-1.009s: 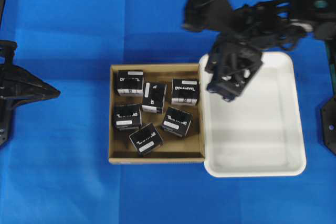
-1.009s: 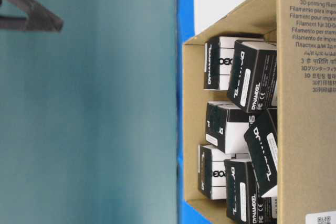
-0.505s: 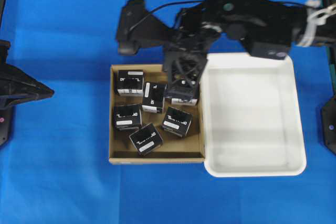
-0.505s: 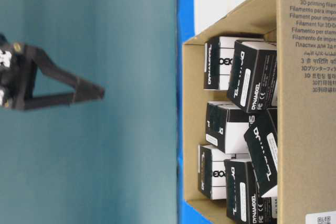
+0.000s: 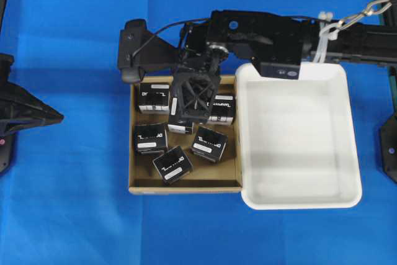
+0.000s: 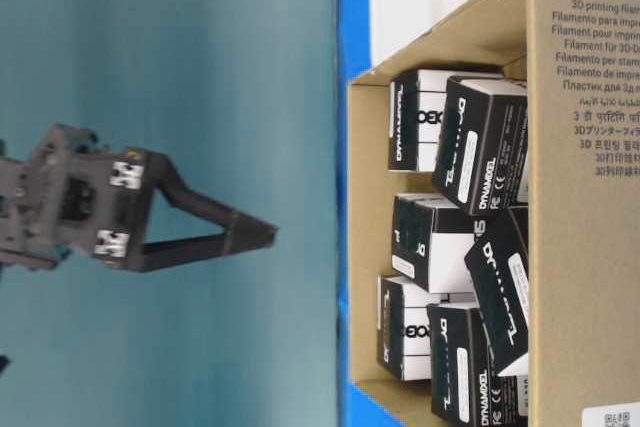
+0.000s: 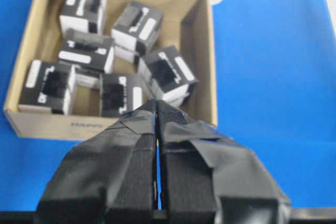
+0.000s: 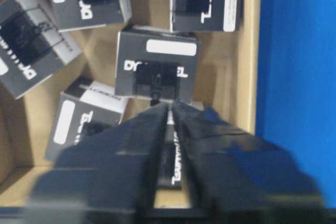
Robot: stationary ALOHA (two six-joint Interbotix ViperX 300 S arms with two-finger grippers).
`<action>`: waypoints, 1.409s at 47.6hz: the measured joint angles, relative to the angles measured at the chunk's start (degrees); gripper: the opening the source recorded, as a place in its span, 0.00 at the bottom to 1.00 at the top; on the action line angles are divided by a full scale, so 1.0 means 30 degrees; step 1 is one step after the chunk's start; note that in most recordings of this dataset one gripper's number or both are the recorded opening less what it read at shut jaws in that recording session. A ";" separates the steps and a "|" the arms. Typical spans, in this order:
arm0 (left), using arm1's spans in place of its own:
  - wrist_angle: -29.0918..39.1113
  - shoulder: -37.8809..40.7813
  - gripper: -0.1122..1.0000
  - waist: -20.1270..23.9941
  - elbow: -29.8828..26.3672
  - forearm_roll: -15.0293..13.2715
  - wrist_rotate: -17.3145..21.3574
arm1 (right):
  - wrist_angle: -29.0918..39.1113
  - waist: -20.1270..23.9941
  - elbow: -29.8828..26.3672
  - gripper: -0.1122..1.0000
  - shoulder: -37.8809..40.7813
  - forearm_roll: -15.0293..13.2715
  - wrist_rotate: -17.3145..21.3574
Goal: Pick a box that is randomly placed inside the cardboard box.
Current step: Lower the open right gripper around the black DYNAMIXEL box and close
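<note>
Right hand (image 5: 191, 113) above the cardboard box (image 5: 138, 183), over cartons (image 5: 172, 164).

"dynamixel" on the black cartons (image 6: 478, 147); "3d printing" on the cardboard box (image 6: 580, 97).

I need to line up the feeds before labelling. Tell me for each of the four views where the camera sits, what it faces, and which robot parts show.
Overhead: above the table, looking down on the cardboard box and white tray; both arms show.
Table-level: low, picture turned sideways, facing the carton's opening; right gripper shows.
Left wrist: behind the left gripper, looking over the carton.
Right wrist: just above the cartons, behind its fingers.
All four views share the carton.
</note>
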 measured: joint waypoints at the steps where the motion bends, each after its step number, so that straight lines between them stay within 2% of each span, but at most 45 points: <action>1: 0.0000 0.0059 0.07 -0.0029 0.0000 -0.0029 0.0000 | -0.0059 0.0000 0.0059 0.45 0.0029 0.0000 0.0000; 9: -0.0059 0.0586 0.07 -0.0439 0.0000 0.0000 -0.0029 | -0.0996 -0.0059 0.0703 0.87 0.0234 0.0000 0.0146; 12: -0.0117 0.0732 0.07 -0.0527 0.0000 0.0000 -0.0029 | -0.1436 -0.0059 0.0908 0.97 0.0234 -0.0029 0.0176; 14: -0.0176 0.0791 0.07 -0.0586 0.0000 -0.0029 -0.0029 | -0.1758 -0.0029 0.1084 1.00 0.0234 -0.0029 0.0264; 28: -0.0293 0.0908 0.07 -0.0586 0.0000 0.0000 -0.0029 | -0.2520 0.0264 0.1758 1.00 0.0820 -0.0029 0.1582; 51: -0.0322 0.0908 0.07 -0.0586 0.0000 0.0000 -0.0029 | -0.3281 0.0381 0.1816 1.00 0.2021 -0.0059 0.1641; 67: -0.0381 0.0908 0.07 -0.0586 0.0000 0.0000 -0.0029 | -0.4453 0.0322 0.2871 1.00 0.2490 -0.0059 0.1641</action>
